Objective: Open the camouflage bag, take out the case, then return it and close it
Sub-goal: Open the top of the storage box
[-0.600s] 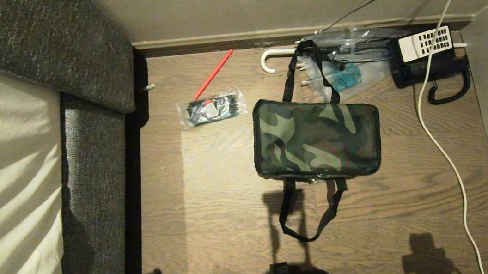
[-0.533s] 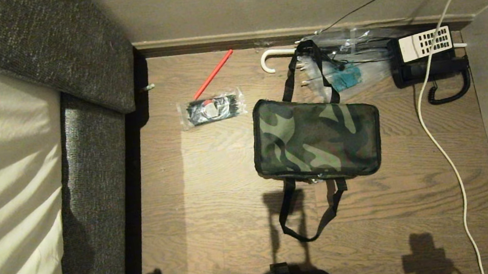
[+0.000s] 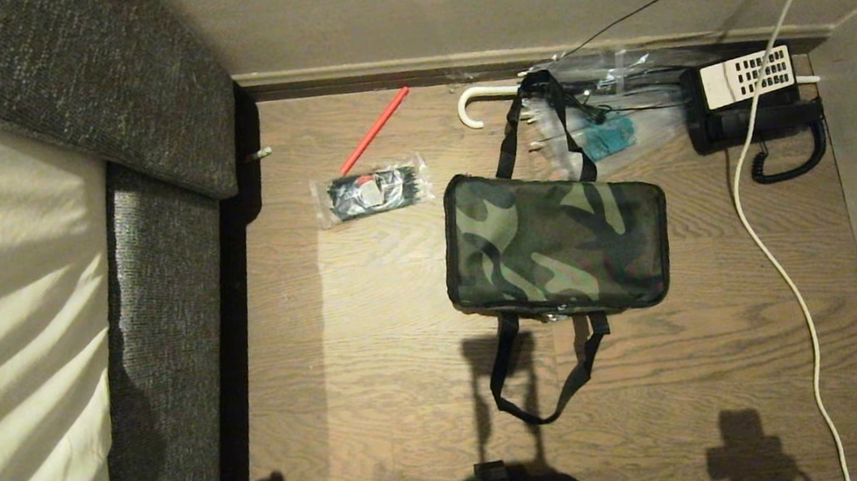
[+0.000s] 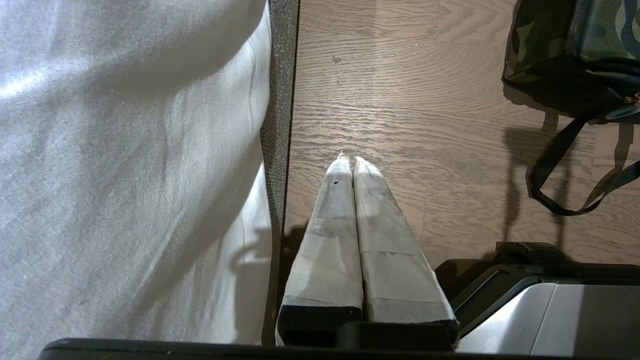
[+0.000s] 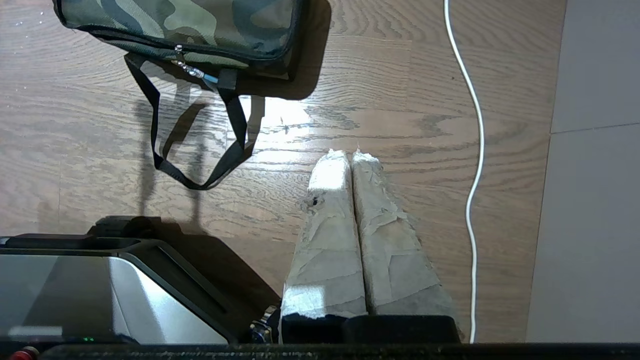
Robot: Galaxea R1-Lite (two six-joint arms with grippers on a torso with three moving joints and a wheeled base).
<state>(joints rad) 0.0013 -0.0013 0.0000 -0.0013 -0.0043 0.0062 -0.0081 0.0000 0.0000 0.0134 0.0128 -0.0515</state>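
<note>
Both tools are clenched and empty: left tool (image 4: 348, 160) hangs over the floor (image 3: 373, 321) beside the bed (image 3: 12, 308), right tool (image 5: 350, 155) near a white cable (image 5: 472, 150). Zipped camouflage bag (image 3: 556, 245) lies flat mid-floor, between them and farther out.

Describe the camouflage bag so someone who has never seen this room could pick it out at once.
Start from the wooden floor between the grey sofa and the black telephone in the corner. The camouflage bag lies flat and zipped shut mid-floor, black strap handles trailing off both long sides. It is the only green-and-dark patterned fabric thing there; the clear plastic packet beside it is smaller and see-through.
</note>
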